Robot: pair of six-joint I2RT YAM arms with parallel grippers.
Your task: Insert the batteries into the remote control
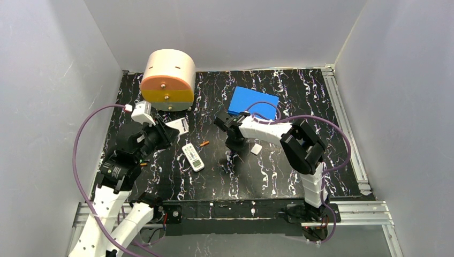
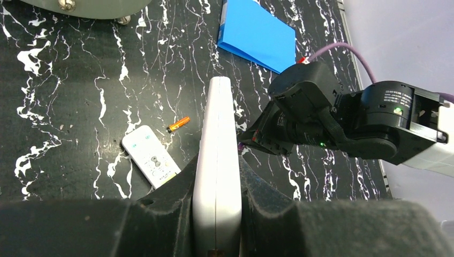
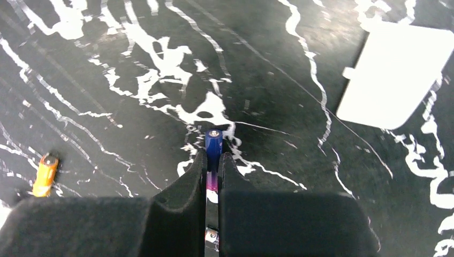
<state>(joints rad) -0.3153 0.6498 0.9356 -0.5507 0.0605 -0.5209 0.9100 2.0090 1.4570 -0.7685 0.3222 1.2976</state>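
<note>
My left gripper is shut on a white remote control, held edge-on above the table; from above the remote sticks out past the left gripper. My right gripper points down at the table, empty, over a blue-and-purple battery whose end sticks out past the fingertips. From above, the right gripper stands near the centre. An orange battery lies loose on the table, left of the right gripper.
A second, smaller white remote lies flat near the orange battery. A white battery cover lies right of the right gripper. A blue pad and a beige-and-orange drum sit at the back.
</note>
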